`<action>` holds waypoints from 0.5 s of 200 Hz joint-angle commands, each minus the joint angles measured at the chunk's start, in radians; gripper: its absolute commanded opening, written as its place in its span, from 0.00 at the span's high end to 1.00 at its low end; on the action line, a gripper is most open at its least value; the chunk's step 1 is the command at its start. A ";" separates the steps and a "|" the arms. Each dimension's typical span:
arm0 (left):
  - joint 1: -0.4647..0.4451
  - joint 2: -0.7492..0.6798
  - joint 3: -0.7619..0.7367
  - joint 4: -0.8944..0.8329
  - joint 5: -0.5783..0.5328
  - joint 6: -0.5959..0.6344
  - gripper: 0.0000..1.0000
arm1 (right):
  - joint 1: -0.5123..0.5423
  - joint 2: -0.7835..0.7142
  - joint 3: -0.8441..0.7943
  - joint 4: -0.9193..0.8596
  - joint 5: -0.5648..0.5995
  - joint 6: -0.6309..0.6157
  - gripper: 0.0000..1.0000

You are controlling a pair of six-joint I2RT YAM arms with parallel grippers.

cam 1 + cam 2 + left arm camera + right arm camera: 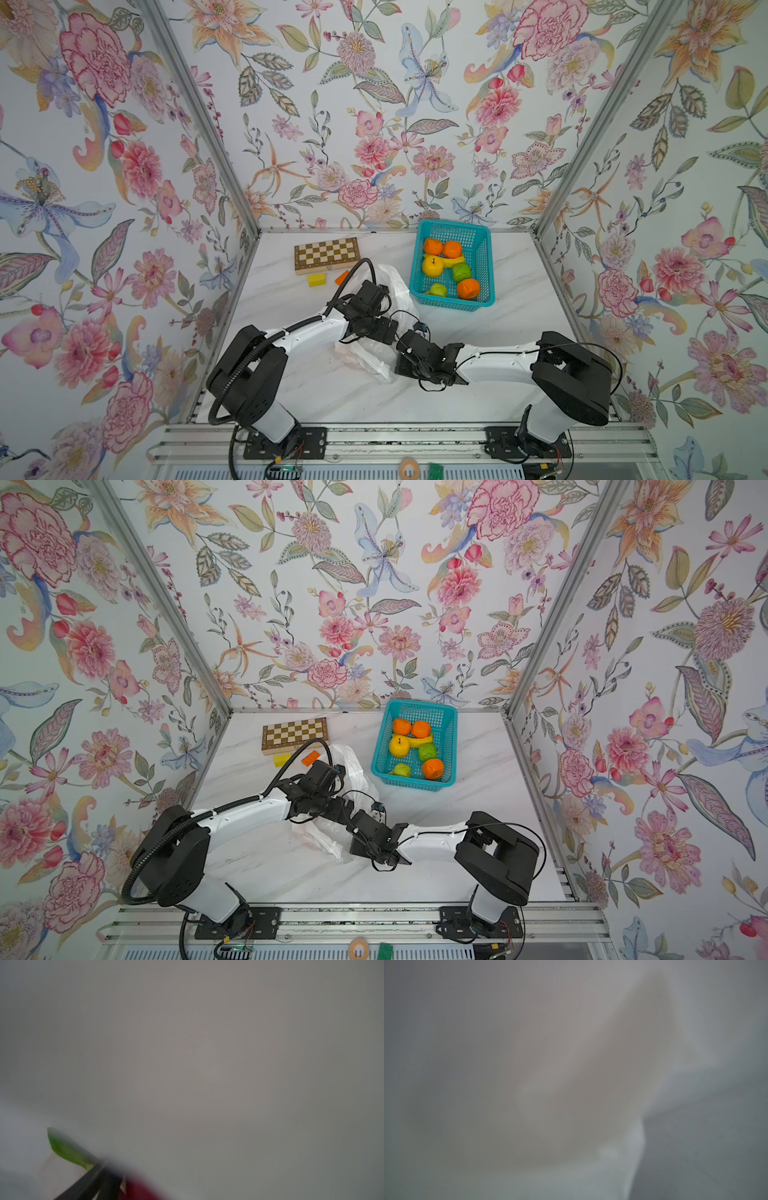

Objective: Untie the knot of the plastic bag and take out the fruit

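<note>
Ana: Film of the plastic bag (571,1084) lies right against both wrist lenses, so neither shows much. What carries it all?

Ben: One marble bench (519,291), with two arms meeting over that single bag in the middle. The bag runs lengthwise from the back of the bench toward the front edge, and both claws are buried in its folds.

Ana: How do they stand?

Ben: The right claw (405,338) is pressed together, though I cannot tell whether film is pinched in it. Of the left claw (384,332) only one dark finger (89,1182) shows, so whether it is spread I cannot tell.

Ana: And the fruit?

Ben: One dragon fruit (141,1190) sits in the bag, its red body right beside that finger and a green scale pointing away from it. Its long axis is too blurred to read. The left arm is plainly nearer, so I'd judge the pick is its job.

Ana: The rest, counted?

Ben: One teal basket (482,257) stands just beside the bag, beyond it and to the right. One chessboard (327,254) lies at the back left. In the basket are three round orange ones (468,288), two green ones (461,272), one yellow apple-like one (432,267) and one banana (453,261). By the chessboard lie one yellow block (316,279) and one orange block (341,277). No knot shows in any view.
</note>
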 commanded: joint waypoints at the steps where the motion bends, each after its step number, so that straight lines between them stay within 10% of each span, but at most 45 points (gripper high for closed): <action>1: -0.020 0.051 -0.024 -0.116 -0.006 0.010 0.01 | -0.003 -0.014 0.019 -0.063 0.046 -0.020 1.00; 73: -0.038 0.029 -0.015 -0.127 -0.018 0.074 0.01 | -0.005 -0.052 0.024 -0.090 0.108 -0.018 1.00; 100: -0.037 0.003 -0.025 -0.096 0.003 0.055 0.27 | -0.014 -0.070 0.024 -0.096 0.140 -0.012 1.00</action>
